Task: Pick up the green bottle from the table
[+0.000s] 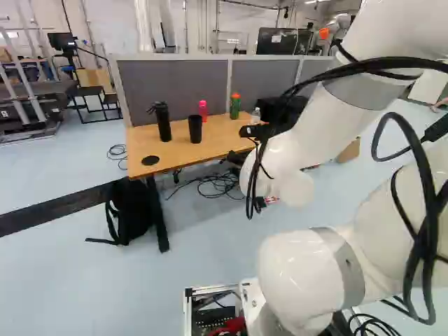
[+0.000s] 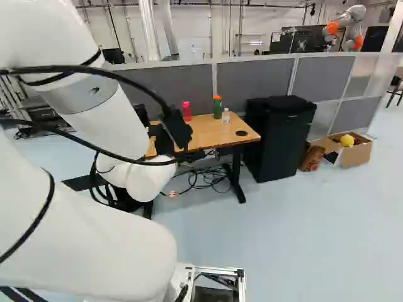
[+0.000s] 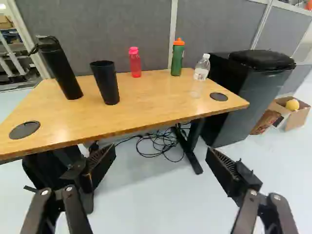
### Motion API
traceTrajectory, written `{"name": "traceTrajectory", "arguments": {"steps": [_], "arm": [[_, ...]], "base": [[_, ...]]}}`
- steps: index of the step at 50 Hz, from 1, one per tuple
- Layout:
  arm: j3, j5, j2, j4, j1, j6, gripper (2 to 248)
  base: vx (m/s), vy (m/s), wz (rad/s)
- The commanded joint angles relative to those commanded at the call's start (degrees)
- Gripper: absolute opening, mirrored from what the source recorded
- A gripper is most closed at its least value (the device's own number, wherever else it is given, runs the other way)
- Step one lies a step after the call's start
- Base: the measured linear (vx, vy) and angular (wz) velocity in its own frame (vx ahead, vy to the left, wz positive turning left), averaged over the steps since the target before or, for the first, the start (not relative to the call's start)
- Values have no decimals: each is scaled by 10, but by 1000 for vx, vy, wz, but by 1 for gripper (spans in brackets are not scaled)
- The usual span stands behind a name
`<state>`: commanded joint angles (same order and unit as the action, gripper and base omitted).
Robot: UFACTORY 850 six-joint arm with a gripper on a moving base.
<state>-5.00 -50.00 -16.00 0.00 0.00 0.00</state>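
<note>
The gripper [image 2: 174, 133] shows as a dark shape in front of the table in the right base view. In the wrist view the gripper [image 3: 161, 157] is open, its two fingers wide apart with nothing held. The green bottle [image 3: 177, 58] with an orange cap stands upright at the back of the wooden table [image 3: 141, 105], well ahead of the fingers and apart from them. The same green bottle [image 1: 234, 106] shows in the left base view, and the bottle [image 2: 217, 107] in the right base view.
A clear bottle [image 3: 201, 73] stands beside the green one; a pink bottle [image 3: 135, 62], black cup [image 3: 106, 83] and black flask [image 3: 61, 70] share the table. Grey partitions rise behind. A black cabinet [image 2: 277, 138], backpack [image 1: 131, 213] and cables are around the table. Another robot [image 2: 345, 26] is beyond.
</note>
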Motion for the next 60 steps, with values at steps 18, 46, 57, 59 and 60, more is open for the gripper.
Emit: {"name": "traceTrajectory", "arguments": {"steps": [18,46,57,59,60], "arm": [[0,0,0,0,0,0,247],[0,0,0,0,0,0,247],[0,0,0,0,0,0,247],[0,0,0,0,0,0,247],[0,0,0,0,0,0,247]], "base": [[195,23,-17],[282,41,-17],[289,41,-21],[266,39,-6],[272,36,-16]]}}
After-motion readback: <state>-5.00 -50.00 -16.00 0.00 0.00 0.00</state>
